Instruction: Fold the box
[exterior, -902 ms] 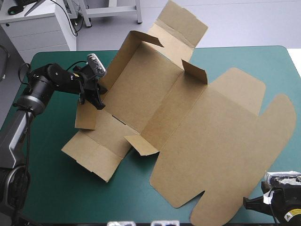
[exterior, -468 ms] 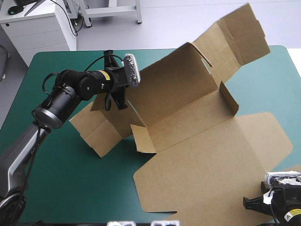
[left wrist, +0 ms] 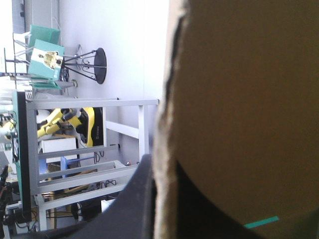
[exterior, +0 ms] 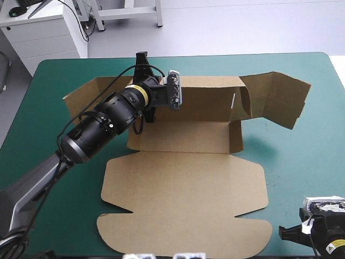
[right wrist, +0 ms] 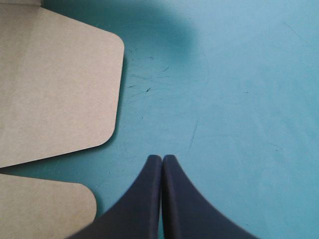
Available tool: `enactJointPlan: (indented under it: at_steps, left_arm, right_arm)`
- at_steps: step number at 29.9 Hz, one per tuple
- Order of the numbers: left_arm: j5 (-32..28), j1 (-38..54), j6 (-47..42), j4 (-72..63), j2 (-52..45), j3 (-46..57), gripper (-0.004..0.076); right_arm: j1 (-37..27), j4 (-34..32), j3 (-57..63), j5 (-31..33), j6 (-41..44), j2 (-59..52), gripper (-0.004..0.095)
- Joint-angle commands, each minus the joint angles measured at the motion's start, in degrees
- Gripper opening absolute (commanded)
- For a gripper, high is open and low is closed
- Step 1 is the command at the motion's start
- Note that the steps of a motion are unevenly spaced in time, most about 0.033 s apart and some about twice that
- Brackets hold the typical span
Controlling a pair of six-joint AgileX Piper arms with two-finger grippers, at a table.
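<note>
The box [exterior: 183, 178] lies mid-table on the teal-green table [exterior: 59, 183]. Its broad lid panel [exterior: 183, 210] lies flat toward the near edge, and its long rear wall [exterior: 207, 100] stands raised along the far side. The left gripper [left wrist: 162, 174] has its jaws all but pressed together, pinching that wall near its upper edge. In the left wrist view the board's edge runs up between them, a black finger [left wrist: 142, 199] showing on each side of it. This grip probably serves to hold the wall upright so the end flaps [exterior: 277, 102], which jut out past the wall's right end, can be turned in and tucked. The right gripper [right wrist: 162, 159] rests low at the table's near right corner, jaws pressed together on nothing, just beside the lid's rounded tabs [right wrist: 55, 84]. It appears parked clear of the work.
</note>
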Motion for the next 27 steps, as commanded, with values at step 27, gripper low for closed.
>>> enactJointPlan:
  at_steps: [27]
  left_arm:
    - [6.05,-14.02,-44.05,50.28,-1.25,15.63,-0.0008]
  right_arm:
    - [0.06,1.57,-18.52,-7.88,3.33,16.38,-0.0014]
